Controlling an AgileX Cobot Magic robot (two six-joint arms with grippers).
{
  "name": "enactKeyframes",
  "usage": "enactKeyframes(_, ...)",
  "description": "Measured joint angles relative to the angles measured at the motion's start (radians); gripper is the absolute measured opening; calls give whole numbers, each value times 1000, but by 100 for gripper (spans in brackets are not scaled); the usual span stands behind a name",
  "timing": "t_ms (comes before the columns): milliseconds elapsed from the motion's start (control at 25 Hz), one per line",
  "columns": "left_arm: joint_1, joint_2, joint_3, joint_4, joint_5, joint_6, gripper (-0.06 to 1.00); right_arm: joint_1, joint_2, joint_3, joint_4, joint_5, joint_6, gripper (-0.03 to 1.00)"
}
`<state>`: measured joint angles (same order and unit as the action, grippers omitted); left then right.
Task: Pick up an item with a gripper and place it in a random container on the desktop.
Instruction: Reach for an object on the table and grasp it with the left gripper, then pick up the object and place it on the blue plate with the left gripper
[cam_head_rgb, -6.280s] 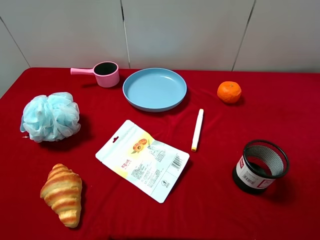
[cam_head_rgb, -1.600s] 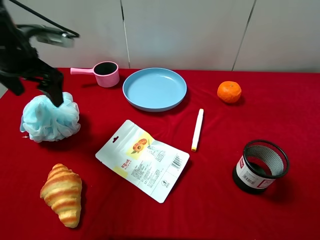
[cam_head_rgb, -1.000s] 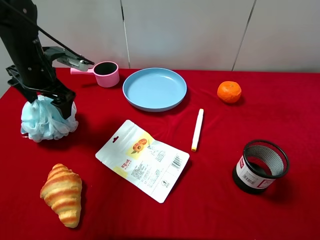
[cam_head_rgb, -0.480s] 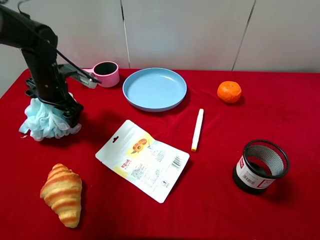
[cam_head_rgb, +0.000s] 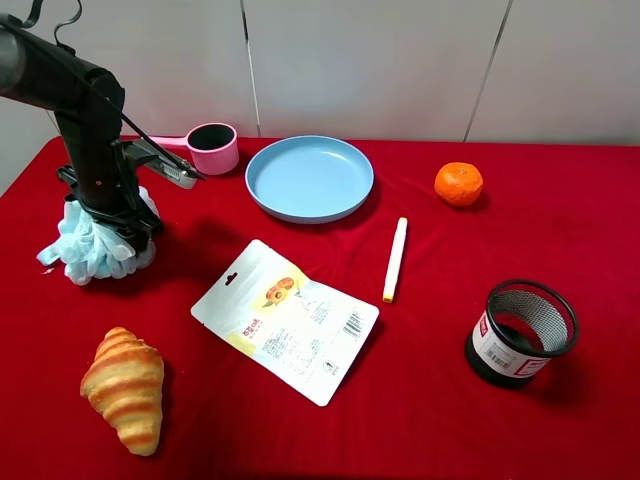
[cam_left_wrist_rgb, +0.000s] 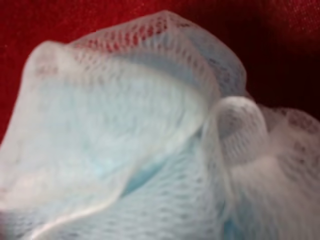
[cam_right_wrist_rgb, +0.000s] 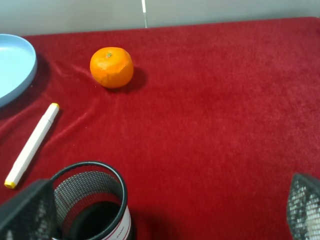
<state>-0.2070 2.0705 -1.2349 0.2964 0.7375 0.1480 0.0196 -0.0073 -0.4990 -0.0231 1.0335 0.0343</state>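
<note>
The light-blue mesh pouf (cam_head_rgb: 82, 252) sits at the left of the red desktop (cam_head_rgb: 450, 260). My left gripper (cam_head_rgb: 112, 222) is pressed straight down into its top, and the netting bulges out around it. Its fingers are buried in the mesh, so I cannot tell how the jaws stand. The left wrist view is filled with the pouf's netting (cam_left_wrist_rgb: 130, 145). The light-blue plate (cam_head_rgb: 310, 178) lies empty at the back centre, well to the right of the pouf; its edge shows in the right wrist view (cam_right_wrist_rgb: 15, 70). My right gripper (cam_right_wrist_rgb: 165, 212) is open and empty, out of the exterior view.
A pink handled cup (cam_head_rgb: 210, 147) stands just behind the left arm. A croissant (cam_head_rgb: 125, 388) lies at front left, a printed pouch (cam_head_rgb: 285, 320) in the middle, a white marker (cam_head_rgb: 396, 258) beside it. An orange (cam_head_rgb: 458, 184) and a black mesh cup (cam_head_rgb: 520, 332) are on the right.
My left arm came in from the upper left, dropped onto the pouf and sank into it. The pouf is squashed and bunched compared with before.
</note>
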Motion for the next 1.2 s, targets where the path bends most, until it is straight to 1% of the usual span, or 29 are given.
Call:
enactKeyframes(80,0,0,0,0,-3,0,60,0,0,0,0,0,0,69)
enactKeyframes(520,0,-1,0,0,-5,0,58,0,0,0,0,0,0,69)
enactKeyframes(720,0,-24,0,-6,-1,0,56,0,0,0,0,0,0,69)
enactKeyframes(960,0,-72,-1,-33,30,0,54,0,0,0,0,0,0,69)
enactKeyframes(1200,0,-127,-31,-67,89,-2,53,0,0,0,0,0,0,69)
